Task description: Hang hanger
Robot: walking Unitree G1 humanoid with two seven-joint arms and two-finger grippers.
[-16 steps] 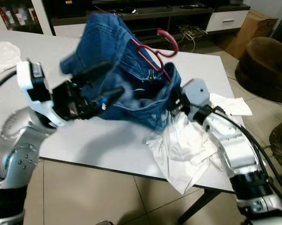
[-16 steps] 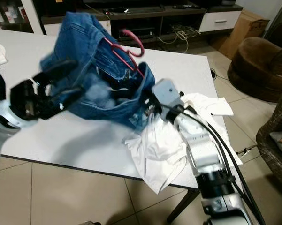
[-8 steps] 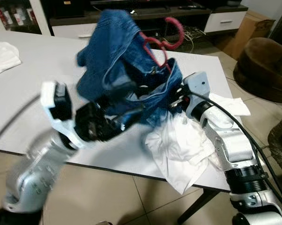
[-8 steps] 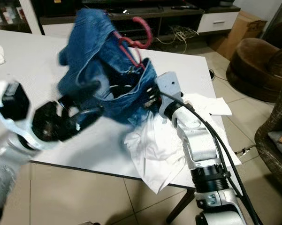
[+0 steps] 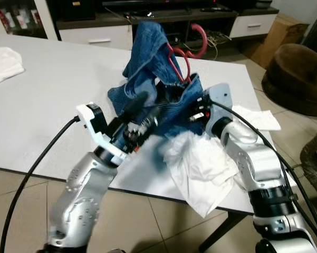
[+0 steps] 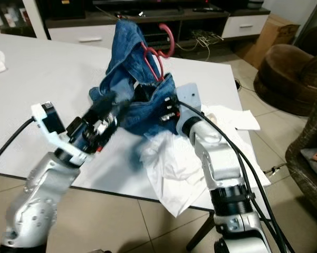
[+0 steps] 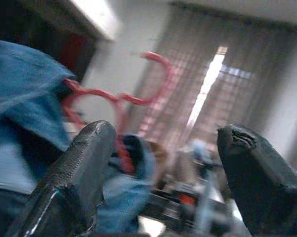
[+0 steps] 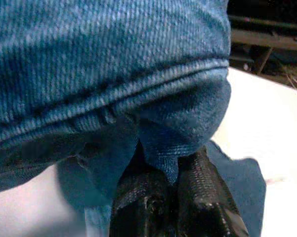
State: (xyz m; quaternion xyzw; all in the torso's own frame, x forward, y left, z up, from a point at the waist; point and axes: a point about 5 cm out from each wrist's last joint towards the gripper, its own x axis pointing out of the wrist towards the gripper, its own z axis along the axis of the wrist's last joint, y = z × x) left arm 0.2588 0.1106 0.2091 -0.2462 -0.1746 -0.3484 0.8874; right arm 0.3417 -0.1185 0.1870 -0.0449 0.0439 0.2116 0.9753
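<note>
Table [image 5: 37,100]: a white top taking up the left and centre of the head views, its near edge running across the lower half of the frame.
Jeans [image 5: 147,79]: blue denim bunched into a peak at upper centre, lifted partly off the table, with the lower folds resting on it.
White cloth [image 5: 200,168]: crumpled at centre right, draped over the table's near edge, just below the jeans and touching them.
Second white cloth [image 5: 2,63]: lies at the far left edge, well apart from the rest.
Armchair [image 5: 295,76]: brown, at the right edge, on the tiled floor beyond the table.
Right gripper [image 8: 175,197]: at centre right in the head views, pushed into the denim; in its wrist view the two black fingers are pressed together on a fold of the jeans, so it is pinching the fabric.
Left gripper [image 5: 140,113]: at centre, just beside the lower left flank of the jeans; its wrist view shows the fingers spread wide with nothing between them, the hanger beyond the gap.
Hanger [image 5: 182,50]: red, threaded in the jeans, its hook sticking out at the top of the peak, upper centre.
Step in hand: judged as readying the bundle, with the free hand lining up on the hanger.
Next move: likely calls for closing the left fingers on the hanger near its hook, then carrying it to a rail; no rail can be made out here.
</note>
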